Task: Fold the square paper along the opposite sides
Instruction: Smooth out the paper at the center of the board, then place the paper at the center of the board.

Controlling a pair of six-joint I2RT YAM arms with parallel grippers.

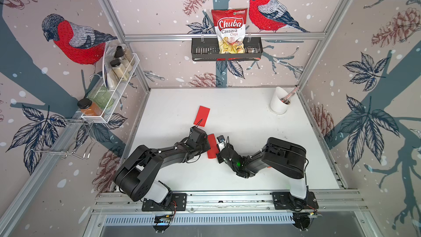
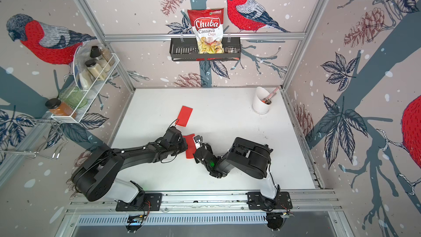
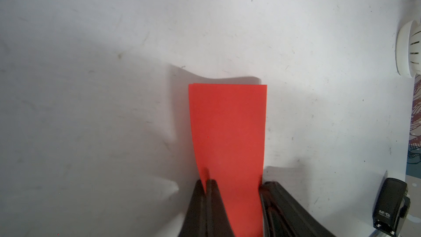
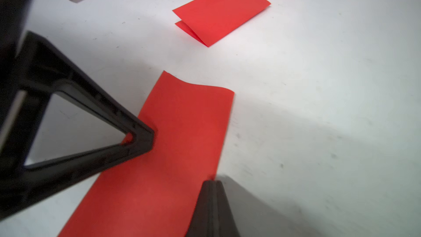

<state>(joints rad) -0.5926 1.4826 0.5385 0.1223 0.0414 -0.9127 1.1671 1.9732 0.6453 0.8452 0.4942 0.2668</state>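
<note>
Two empty, closed jaws: my left gripper (image 3: 206, 183) and right gripper (image 4: 211, 184) press opposite edges of the folded red paper (image 4: 182, 133). Creasing, I judge; next, slide along its fold.

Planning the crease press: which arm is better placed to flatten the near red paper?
Left, probably: the left claw, shut, rests its tip on the near red paper; the right claw, shut, only meets its edge.
</note>
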